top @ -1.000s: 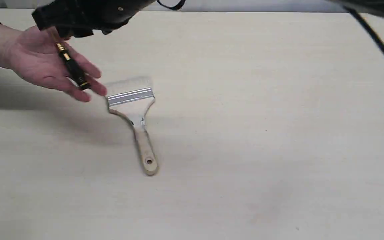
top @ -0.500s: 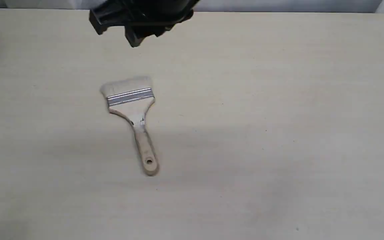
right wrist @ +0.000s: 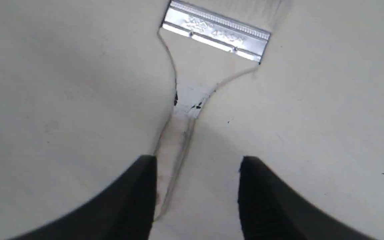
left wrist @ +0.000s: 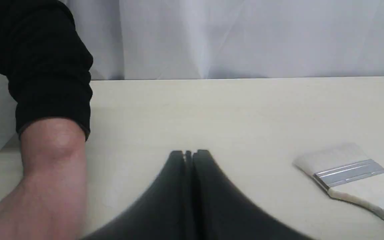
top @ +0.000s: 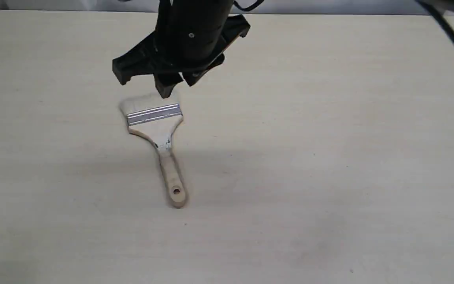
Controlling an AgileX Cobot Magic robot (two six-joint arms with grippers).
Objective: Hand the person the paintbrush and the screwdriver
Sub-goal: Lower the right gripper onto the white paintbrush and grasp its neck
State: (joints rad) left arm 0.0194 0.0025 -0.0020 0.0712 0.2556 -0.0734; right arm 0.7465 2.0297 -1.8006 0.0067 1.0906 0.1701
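Pale wood-grain bench (top: 329,157), whitish curtain (left wrist: 245,36) behind. On it the paintbrush (top: 156,126) lies flat. Its long axis runs near-to-far in the exterior view: soft pale bristles toward the curtain, drilled wooden handle toward the near edge, ribbed silver ferrule between. Above the handle hangs the right gripper (right wrist: 197,160), fingers spread, gripping nothing. The black gripper over the bristles in the exterior view is probably this one. The left gripper (left wrist: 188,152) has its fingers clenched, with the person (left wrist: 52,166) (bare forearm, dark cuff) to one side and the brush to the other.

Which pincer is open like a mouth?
The right pincer: its jaws stand apart over the paintbrush handle, while the left pincer is pressed shut.
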